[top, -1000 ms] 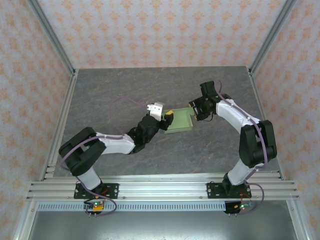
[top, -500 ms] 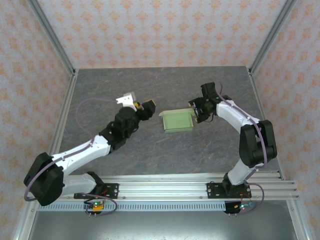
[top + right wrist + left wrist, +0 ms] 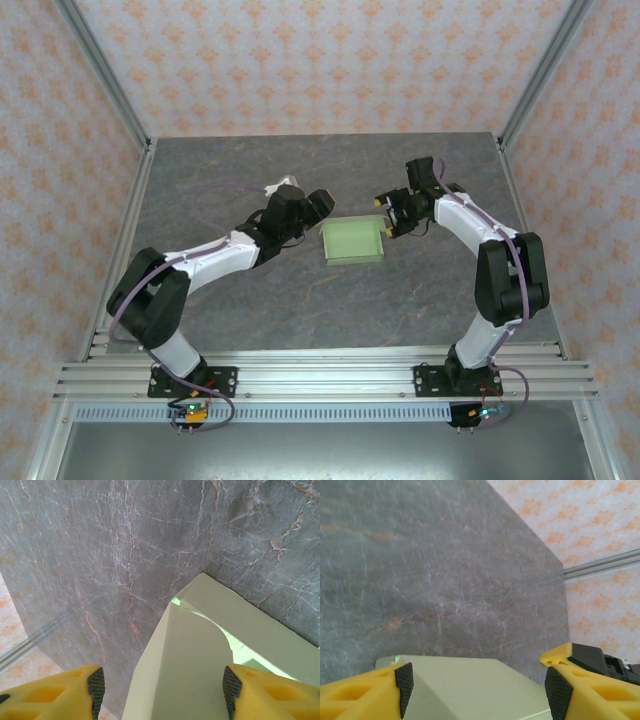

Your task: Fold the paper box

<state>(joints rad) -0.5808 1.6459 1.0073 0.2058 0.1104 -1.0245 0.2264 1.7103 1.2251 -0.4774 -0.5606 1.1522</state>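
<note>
The paper box (image 3: 353,241) sat as a shallow pale-green tray on the grey marbled table (image 3: 230,180), open side up. The left gripper (image 3: 312,205) hung just off the box's left edge, its yellow fingers spread wide and holding nothing. In its wrist view, the box's card wall lay below the gap. The right gripper (image 3: 388,212) stood by the box's far right corner, fingers likewise spread. That corner and a curved flap rose between them, unpinched.
</note>
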